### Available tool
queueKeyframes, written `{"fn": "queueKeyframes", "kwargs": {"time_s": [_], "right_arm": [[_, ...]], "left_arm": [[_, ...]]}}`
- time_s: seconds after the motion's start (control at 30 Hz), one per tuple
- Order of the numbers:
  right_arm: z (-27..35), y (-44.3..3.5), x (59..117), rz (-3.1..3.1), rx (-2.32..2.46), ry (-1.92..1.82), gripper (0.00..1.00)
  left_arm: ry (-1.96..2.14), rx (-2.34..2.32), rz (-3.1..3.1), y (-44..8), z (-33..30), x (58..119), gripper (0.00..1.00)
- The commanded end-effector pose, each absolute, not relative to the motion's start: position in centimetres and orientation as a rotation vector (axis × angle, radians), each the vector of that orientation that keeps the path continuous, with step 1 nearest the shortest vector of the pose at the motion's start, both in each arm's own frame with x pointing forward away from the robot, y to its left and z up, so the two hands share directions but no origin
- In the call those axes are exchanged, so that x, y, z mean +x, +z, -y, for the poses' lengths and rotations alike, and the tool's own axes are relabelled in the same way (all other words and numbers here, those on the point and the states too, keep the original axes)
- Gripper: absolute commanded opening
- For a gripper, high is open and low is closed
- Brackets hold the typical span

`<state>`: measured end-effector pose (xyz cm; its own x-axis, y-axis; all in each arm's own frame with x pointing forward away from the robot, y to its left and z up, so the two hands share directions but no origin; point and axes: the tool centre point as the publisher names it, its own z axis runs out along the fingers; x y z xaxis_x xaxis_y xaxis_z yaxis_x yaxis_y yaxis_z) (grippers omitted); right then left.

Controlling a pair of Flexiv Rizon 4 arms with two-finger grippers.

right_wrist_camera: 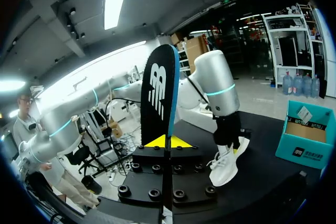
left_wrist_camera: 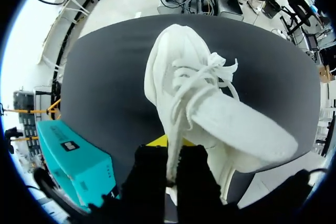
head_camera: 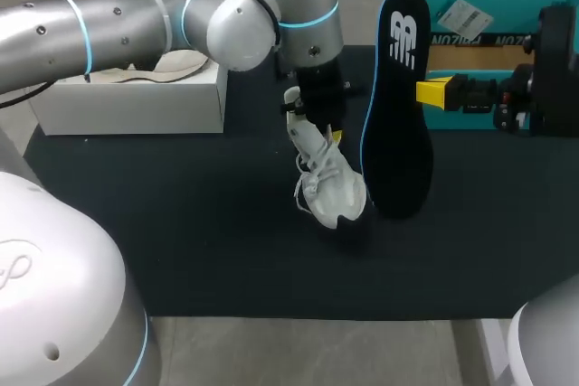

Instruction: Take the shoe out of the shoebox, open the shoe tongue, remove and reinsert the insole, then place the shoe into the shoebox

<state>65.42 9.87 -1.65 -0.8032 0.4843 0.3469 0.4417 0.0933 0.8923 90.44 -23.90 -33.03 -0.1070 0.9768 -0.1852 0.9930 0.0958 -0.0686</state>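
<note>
A white laced shoe (head_camera: 330,183) hangs toe-down over the black mat (head_camera: 181,223), and my left gripper (head_camera: 312,133) is shut on its collar edge from above. In the left wrist view the shoe (left_wrist_camera: 199,93) stretches ahead of the left gripper (left_wrist_camera: 170,166), its tongue lifted away from the laces. My right gripper (head_camera: 432,92) is shut on the edge of a black insole (head_camera: 398,106), which stands upright just right of the shoe. In the right wrist view the insole (right_wrist_camera: 160,98) rises from between the right gripper (right_wrist_camera: 168,142) fingers. The teal shoebox (head_camera: 493,20) sits open at the back right.
A white box (head_camera: 136,101) with pale paper in it stands at the back left, partly under my left arm. The teal shoebox (left_wrist_camera: 73,161) also shows beside the left gripper, and beyond the shoe (right_wrist_camera: 226,166) as the shoebox (right_wrist_camera: 307,140).
</note>
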Motion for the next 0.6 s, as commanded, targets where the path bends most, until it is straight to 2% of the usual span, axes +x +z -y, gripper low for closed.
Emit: {"fn": "queueKeyframes", "kwargs": {"time_s": [0.03,0.6], "right_arm": [[-10.0,-1.9,64.2,-2.187,1.082,1.712,0.0],[-10.0,-1.9,64.2,-2.187,1.082,1.712,0.0]], "left_arm": [[-0.22,2.091,-2.241,-32.8,24.8,91.1,0.0],[-0.058,2.29,-2.088,-34.3,25.0,92.0,0.0]]}}
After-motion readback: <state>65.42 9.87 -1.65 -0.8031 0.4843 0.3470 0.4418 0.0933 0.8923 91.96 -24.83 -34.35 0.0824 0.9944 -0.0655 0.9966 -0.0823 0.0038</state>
